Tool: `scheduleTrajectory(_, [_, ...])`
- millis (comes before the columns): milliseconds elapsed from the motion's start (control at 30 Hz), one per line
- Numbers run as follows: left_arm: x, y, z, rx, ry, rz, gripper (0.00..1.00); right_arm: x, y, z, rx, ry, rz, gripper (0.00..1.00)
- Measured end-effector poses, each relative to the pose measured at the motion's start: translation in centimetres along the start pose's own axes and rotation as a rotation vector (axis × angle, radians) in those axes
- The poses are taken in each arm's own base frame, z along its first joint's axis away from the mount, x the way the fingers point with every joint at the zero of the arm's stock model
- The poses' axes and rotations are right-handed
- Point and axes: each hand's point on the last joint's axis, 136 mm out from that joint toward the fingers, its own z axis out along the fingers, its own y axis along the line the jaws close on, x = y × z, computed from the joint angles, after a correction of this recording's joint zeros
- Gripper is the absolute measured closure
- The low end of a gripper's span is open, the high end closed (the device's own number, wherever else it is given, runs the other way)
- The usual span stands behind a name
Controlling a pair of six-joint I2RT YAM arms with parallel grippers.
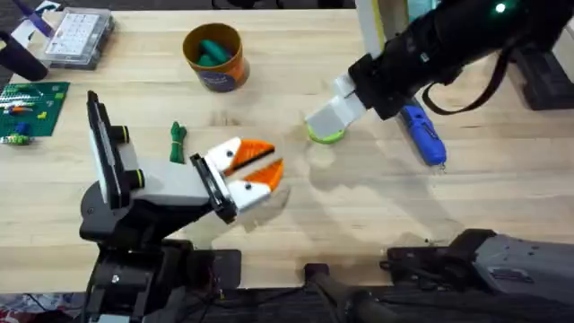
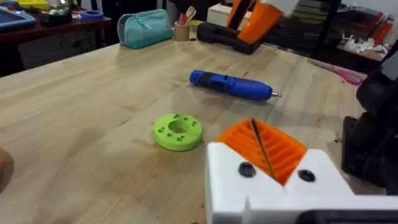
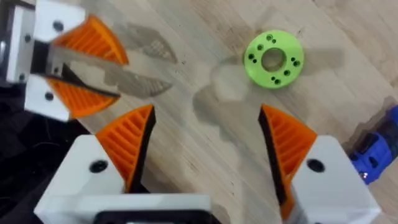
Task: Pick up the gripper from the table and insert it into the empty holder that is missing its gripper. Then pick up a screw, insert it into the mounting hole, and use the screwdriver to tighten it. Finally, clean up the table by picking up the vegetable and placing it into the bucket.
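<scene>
At the lower left, the grey-white holder point(image 1: 161, 184) on its black stand serves as my left gripper point(image 1: 269, 161). Two orange ribbed fingers point(image 2: 283, 149) sit in it, slightly apart with nothing between. My right gripper point(image 3: 205, 143) hangs open and empty above the lime-green disc, beyond and to the right of the holder's fingers point(image 3: 84, 65). The blue screwdriver point(image 1: 421, 135) lies on the table under the right arm. A dark-green vegetable point(image 1: 177, 142) lies left of the holder's fingers. The orange-brown bucket point(image 1: 213, 56) stands at the back with something green inside.
A clear parts box point(image 1: 76, 36) and a green board point(image 1: 31, 108) sit at the far left. The lime-green disc point(image 1: 327, 135) lies mid-table under the right gripper point(image 1: 323, 121). Bare wood stretches right of the holder and along the front.
</scene>
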Motion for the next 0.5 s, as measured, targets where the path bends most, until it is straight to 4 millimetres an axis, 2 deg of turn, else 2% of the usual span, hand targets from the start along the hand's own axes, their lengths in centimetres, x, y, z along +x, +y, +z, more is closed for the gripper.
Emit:
scheduleTrajectory(33, [0.00, 0.00, 0.00, 0.000, 0.000, 0.000, 0.867, 0.01, 0.01, 0.00, 0.000, 0.000, -0.001, 0.005])
scheduleTrajectory(67, [-0.01, 0.00, 0.00, 0.000, 0.000, 0.006, 0.959, 0.01, 0.01, 0.00, 0.000, 0.000, -0.003, 0.005])
scheduleTrajectory(100, [-0.01, 0.00, 0.00, 0.000, 0.000, 0.006, 0.983, 0.00, 0.01, 0.00, 0.000, 0.000, -0.006, 0.005])
scheduleTrajectory(500, [-0.01, 0.00, 0.00, 0.000, 0.000, 0.008, 0.983, 0.90, -0.52, -0.04, 0.027, 0.037, -0.006, 0.005])
